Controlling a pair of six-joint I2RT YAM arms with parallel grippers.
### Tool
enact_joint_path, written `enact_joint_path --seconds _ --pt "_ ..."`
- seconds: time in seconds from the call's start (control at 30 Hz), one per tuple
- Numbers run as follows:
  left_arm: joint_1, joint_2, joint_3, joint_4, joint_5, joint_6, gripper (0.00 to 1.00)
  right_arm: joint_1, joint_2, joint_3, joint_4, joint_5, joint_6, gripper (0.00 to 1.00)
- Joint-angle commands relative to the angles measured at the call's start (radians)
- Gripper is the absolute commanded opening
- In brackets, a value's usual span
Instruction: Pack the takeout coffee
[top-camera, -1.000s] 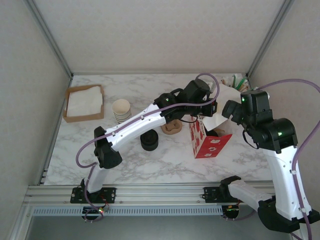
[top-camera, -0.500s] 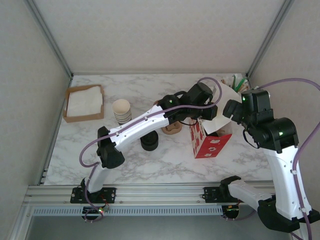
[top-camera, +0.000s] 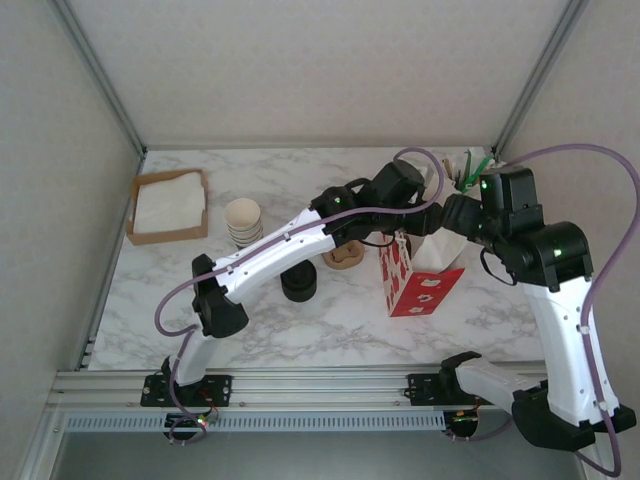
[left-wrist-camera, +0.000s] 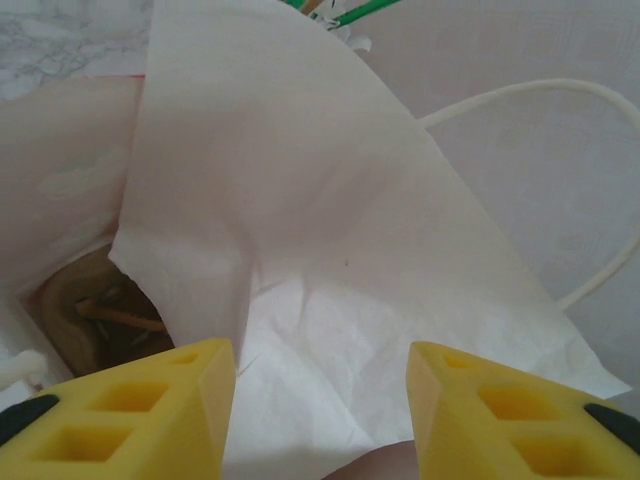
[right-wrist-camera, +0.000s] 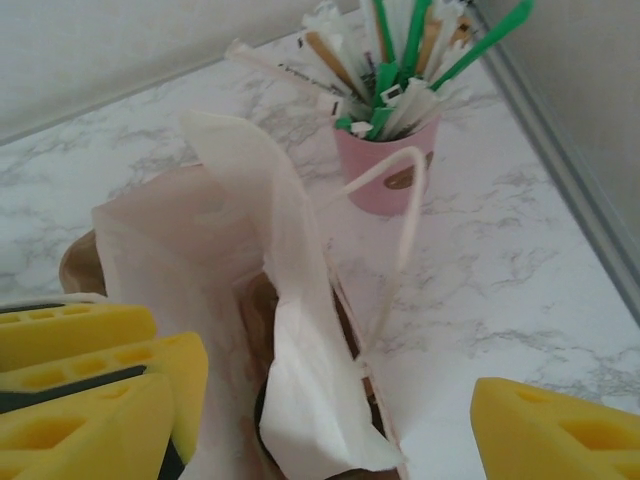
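We cannot confirm how the takeout coffee looks or exactly where it is. A dark rounded edge (right-wrist-camera: 262, 408) shows low in the mouth of the paper bag (top-camera: 420, 285), under a fold of white paper (left-wrist-camera: 330, 250), and we cannot tell whether it is the lid.

The left gripper (left-wrist-camera: 320, 350) hangs over the bag's mouth. Its yellow fingers stand partly apart with nothing held between them. The right gripper (right-wrist-camera: 325, 390) straddles the mouth from the other side with its jaws wide. The paper fold lies between them, but neither pad touches it.

The top view gives us the bag's red, white-patterned outside, standing upright on the marble table (top-camera: 250, 330). To its left are a brown cardboard holder (top-camera: 343, 257), a black stack of lids (top-camera: 298, 282), a stack of lidless cups (top-camera: 243, 220) and, well apart, a napkin tray (top-camera: 168, 205).

The left wrist view looks down inside the bag, where a brown object (left-wrist-camera: 95, 315) lies deep at the left. The right wrist view adds the white cord handle (right-wrist-camera: 405, 210) and, behind the bag, a pink cup of straws and stirrers (right-wrist-camera: 385, 170).
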Motion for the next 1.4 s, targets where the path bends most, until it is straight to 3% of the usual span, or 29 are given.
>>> enact_joint_path --seconds 0.0,0.13,0.4,0.8,1.37 --pt "0.003 -0.121 -0.01 0.005 -0.066 0.026 0.52 -0.006 0.052 0.043 0.011 -0.079 -0.051 0.77" --pt "0.017 -0.214 -0.123 0.052 -0.109 0.029 0.53 -0.006 0.121 0.073 0.004 -0.115 -0.075 0.69" --pt "0.06 -0.425 -0.405 0.212 -0.128 0.008 0.56 -0.005 0.206 0.118 -0.012 -0.077 -0.114 0.67" --pt "0.118 -0.424 -0.496 0.252 -0.014 -0.026 0.57 -0.004 0.282 0.104 -0.061 -0.049 -0.143 0.58" --pt "0.142 -0.473 -0.578 0.286 -0.037 -0.034 0.55 0.045 0.263 0.07 -0.031 -0.074 -0.17 0.5"
